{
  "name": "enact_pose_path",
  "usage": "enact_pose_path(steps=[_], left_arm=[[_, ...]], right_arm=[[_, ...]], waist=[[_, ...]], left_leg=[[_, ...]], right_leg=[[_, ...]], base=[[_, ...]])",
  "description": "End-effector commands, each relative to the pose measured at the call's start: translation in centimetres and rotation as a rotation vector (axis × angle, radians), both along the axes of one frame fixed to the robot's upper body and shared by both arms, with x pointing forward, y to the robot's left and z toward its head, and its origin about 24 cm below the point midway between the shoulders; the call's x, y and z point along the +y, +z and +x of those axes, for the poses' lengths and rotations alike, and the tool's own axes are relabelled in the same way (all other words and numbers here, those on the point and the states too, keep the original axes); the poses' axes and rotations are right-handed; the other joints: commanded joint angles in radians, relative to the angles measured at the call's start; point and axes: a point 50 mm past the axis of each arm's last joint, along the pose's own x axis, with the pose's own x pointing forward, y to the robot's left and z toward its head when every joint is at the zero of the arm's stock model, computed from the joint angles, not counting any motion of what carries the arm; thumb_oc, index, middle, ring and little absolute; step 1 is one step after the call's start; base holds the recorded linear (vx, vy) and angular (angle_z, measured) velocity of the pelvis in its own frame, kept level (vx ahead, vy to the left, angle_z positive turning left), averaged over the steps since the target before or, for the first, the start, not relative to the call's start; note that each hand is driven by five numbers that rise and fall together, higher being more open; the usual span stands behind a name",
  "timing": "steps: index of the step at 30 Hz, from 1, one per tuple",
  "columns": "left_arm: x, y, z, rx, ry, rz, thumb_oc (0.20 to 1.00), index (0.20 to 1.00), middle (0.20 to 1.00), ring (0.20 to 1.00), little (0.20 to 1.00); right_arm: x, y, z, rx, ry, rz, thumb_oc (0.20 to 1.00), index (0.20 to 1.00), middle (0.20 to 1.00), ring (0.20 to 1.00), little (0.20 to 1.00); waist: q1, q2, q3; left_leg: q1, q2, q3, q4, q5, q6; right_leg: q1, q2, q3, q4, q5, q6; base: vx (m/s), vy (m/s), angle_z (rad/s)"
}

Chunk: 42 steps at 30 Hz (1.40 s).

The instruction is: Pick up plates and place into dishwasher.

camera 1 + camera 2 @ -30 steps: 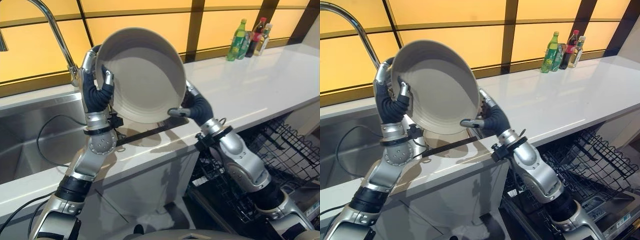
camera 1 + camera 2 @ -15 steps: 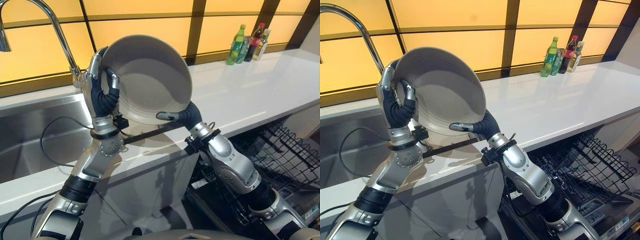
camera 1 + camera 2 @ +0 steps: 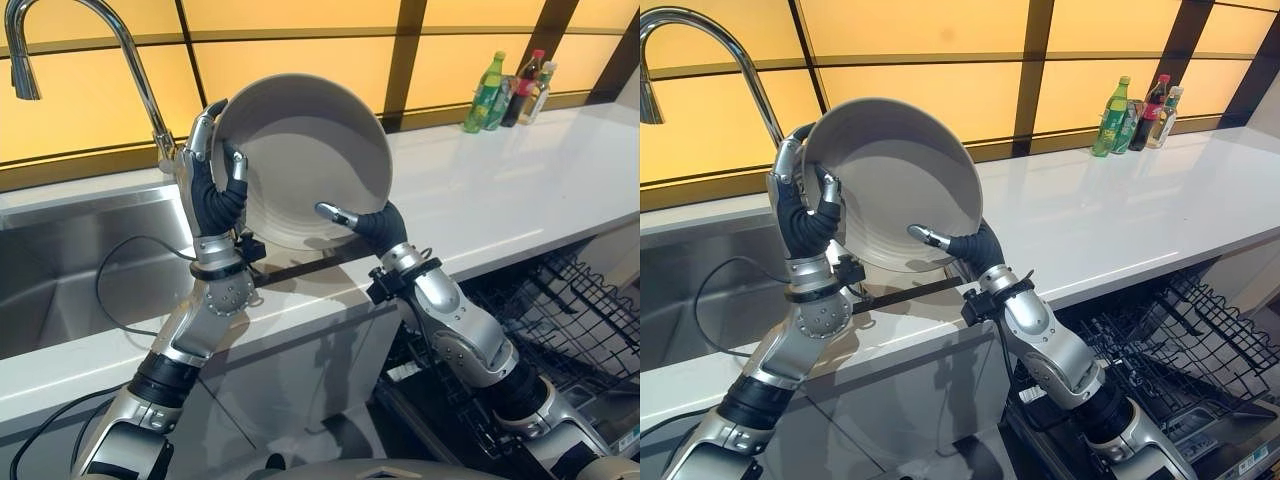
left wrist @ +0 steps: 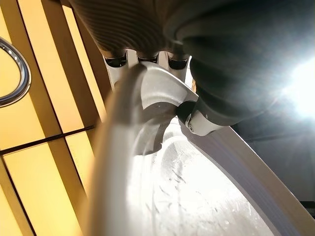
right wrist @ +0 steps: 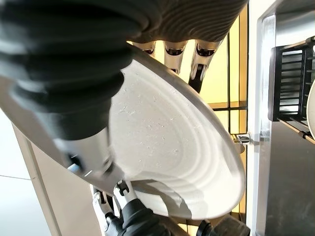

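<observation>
The left hand [image 3: 215, 190] is clamped on the rim of a wide, shallow, pale grey ceramic plate [image 3: 300, 160], fingers behind the rim and thumb pressed on the ribbed inner face, as its own wrist view confirms. The plate is held up on edge in the air, tilted, with its hollow facing the camera, above the white stone countertop [image 3: 520, 170]. At the plate's lower edge, the right hand [image 3: 960, 245] takes hold as well: its fingers lie behind the rim and its thumb reaches across the inner face, so it too is closing on the plate. Judging by its look, the plate is stiff, fairly heavy for its width, glazed and therefore slippery, and would chip or break if dropped or knocked against metal. The rim is the sensible place to grip, thumb inside and fingers behind, with pressure kept steady. Below the right hand, past the counter edge, stands the black wire dishwasher rack [image 3: 560, 300], where the plate belongs.
</observation>
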Motion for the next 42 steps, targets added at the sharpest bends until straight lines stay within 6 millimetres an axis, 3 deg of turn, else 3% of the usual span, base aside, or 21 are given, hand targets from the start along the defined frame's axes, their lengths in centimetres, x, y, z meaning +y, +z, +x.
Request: enact_pose_path(steps=[1,17,18,20,28,35,42], left_arm=[[-2.0,1.1,0.4,-0.031,-0.129,0.007,0.2,0.2,0.2,0.2,0.2],[-1.6,0.4,0.7,0.038,-0.157,-0.052,0.2,0.2,0.2,0.2,0.2],[-1.6,0.3,0.9,0.067,-0.167,-0.071,0.266,0.266,0.266,0.266,0.266],[-1.3,0.1,1.1,0.093,-0.162,-0.104,1.0,1.0,1.0,1.0,1.0],[1.8,1.9,0.5,0.004,-0.024,-0.244,1.0,1.0,1.0,1.0,1.0],[5.7,3.6,0.2,-0.108,0.188,-0.275,1.0,1.0,1.0,1.0,1.0],[8.7,3.7,-0.4,-0.137,0.299,-0.308,1.0,1.0,1.0,1.0,1.0]], right_arm=[[1.1,5.3,-0.2,-0.218,0.103,0.1,0.2,0.2,0.2,0.2,0.2],[0.3,5.7,0.2,-0.251,0.057,0.122,0.2,0.2,0.2,0.2,0.2],[0.2,5.7,0.2,-0.256,0.051,0.121,0.2,0.2,0.2,0.2,0.2],[0.1,5.7,0.2,-0.264,0.039,0.116,0.2,0.2,0.2,0.2,0.2],[-2.2,5.8,0.7,-0.273,-0.074,0.115,0.2,0.2,0.2,0.2,0.2],[-5.1,5.6,1.3,-0.288,-0.206,0.075,0.2,0.2,0.2,0.2,0.2],[-9.0,5.9,1.8,-0.347,-0.432,-0.036,0.2,0.2,0.2,0.2,0.2]], waist=[[0.044,0.01,-0.015],[0.053,0.005,-0.009],[0.052,0.005,-0.008],[0.052,0.006,-0.007],[0.047,0.01,-0.011],[0.025,0.017,-0.017],[-0.005,0.018,-0.024]], left_leg=[[0.076,-0.013,-0.024,0.017,-0.157,0.019],[0.078,-0.01,-0.031,0.015,-0.159,0.022],[0.079,-0.009,-0.032,0.015,-0.159,0.022],[0.081,-0.008,-0.031,0.015,-0.158,0.021],[0.077,0.003,-0.029,0.022,-0.157,0.014],[0.072,0.012,-0.017,0.031,-0.15,0.006],[0.076,0.02,0.009,0.04,-0.158,0.001]], right_leg=[[-0.11,0.022,-0.039,0.062,0.044,-0.01],[-0.108,0.031,-0.052,0.089,0.022,-0.015],[-0.108,0.032,-0.051,0.092,0.02,-0.016],[-0.106,0.032,-0.052,0.094,0.018,-0.015],[-0.109,0.035,-0.055,0.098,0.013,-0.018],[-0.114,0.034,-0.057,0.1,0.016,-0.024],[-0.12,0.033,-0.039,0.097,0.021,-0.025]], base=[[0.0,0.0,0.0],[-0.02,0.006,0.03],[0.0,0.0,0.0],[0.0,0.0,0.0],[-0.01,-0.008,0.0],[0.0,-0.001,0.0],[0.0,0.005,0.0]])
